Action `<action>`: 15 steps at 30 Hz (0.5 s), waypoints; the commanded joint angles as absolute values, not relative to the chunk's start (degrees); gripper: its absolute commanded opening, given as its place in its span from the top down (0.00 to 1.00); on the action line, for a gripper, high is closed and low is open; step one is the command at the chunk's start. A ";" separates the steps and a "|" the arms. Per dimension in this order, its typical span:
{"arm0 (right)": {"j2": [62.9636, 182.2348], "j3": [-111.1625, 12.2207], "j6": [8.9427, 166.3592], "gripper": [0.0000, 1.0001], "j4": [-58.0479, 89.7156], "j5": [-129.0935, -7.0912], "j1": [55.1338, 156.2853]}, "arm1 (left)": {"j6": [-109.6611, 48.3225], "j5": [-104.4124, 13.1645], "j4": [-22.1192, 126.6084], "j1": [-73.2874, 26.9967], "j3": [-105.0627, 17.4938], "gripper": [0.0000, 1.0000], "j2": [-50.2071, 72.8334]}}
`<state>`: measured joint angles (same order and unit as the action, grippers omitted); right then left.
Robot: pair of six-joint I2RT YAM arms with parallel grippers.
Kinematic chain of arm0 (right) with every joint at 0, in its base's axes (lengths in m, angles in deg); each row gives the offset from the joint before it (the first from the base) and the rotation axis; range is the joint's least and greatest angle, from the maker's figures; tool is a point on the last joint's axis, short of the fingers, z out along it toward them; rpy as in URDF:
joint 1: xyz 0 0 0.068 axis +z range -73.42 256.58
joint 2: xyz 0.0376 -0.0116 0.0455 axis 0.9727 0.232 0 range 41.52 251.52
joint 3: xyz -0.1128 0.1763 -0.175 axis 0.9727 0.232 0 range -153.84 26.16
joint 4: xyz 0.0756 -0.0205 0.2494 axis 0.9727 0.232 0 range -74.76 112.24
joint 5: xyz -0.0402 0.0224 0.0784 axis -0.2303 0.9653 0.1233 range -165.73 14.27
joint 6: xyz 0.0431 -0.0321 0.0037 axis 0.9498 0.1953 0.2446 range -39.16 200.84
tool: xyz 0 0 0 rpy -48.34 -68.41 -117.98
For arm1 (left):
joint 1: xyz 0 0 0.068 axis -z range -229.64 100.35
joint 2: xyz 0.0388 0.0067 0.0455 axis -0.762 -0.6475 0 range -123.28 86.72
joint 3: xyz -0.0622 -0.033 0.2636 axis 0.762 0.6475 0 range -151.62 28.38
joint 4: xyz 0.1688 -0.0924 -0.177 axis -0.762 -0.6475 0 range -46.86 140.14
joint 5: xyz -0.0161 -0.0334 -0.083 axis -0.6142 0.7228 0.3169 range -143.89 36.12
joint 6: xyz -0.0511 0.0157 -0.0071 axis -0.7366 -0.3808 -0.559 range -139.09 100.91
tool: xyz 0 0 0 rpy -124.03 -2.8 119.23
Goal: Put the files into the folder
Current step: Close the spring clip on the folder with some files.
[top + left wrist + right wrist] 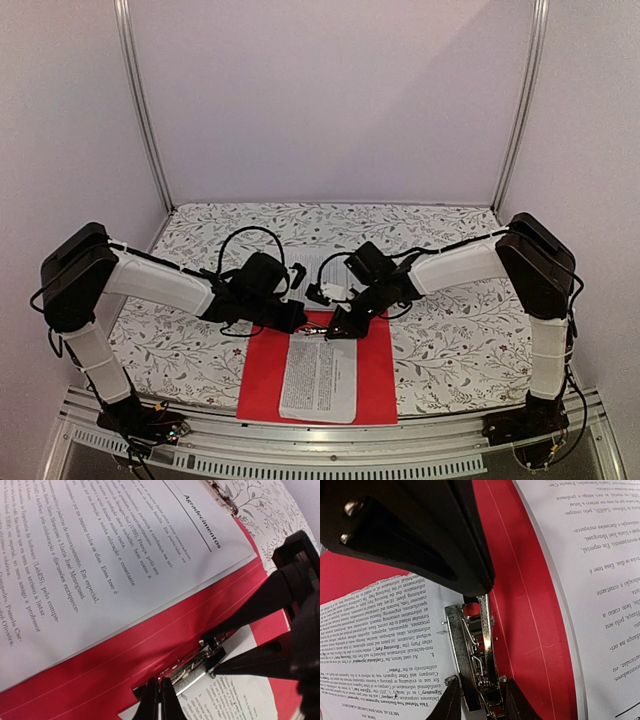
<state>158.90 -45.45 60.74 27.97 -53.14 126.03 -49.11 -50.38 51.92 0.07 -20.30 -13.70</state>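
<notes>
The red folder [262, 385] lies open at the table's near edge, with a printed sheet of the files [320, 378] on it. The sheet's top edge sits under the folder's metal clip [470, 650]. A second sheet [100, 565] lies on the folder's far half. My right gripper [482, 700] straddles the clip, one finger on each side and touching it. My left gripper [160, 687] is shut and empty, its tips at the other end of the clip [200, 665]. Both grippers meet over the folder's middle.
A floral cloth [450, 340] covers the table. Metal frame posts [145, 110] stand at the back corners, and a rail runs along the near edge. A small metal clip [220, 495] sits at the top of the far sheet. The left gripper's body [410, 530] hangs close above the right fingers.
</notes>
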 commanded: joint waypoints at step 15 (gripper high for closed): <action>160.82 -38.18 62.89 0.88 29.17 -64.74 127.46 | -51.28 -52.21 38.77 -1.13 -14.44 1.00 -19.88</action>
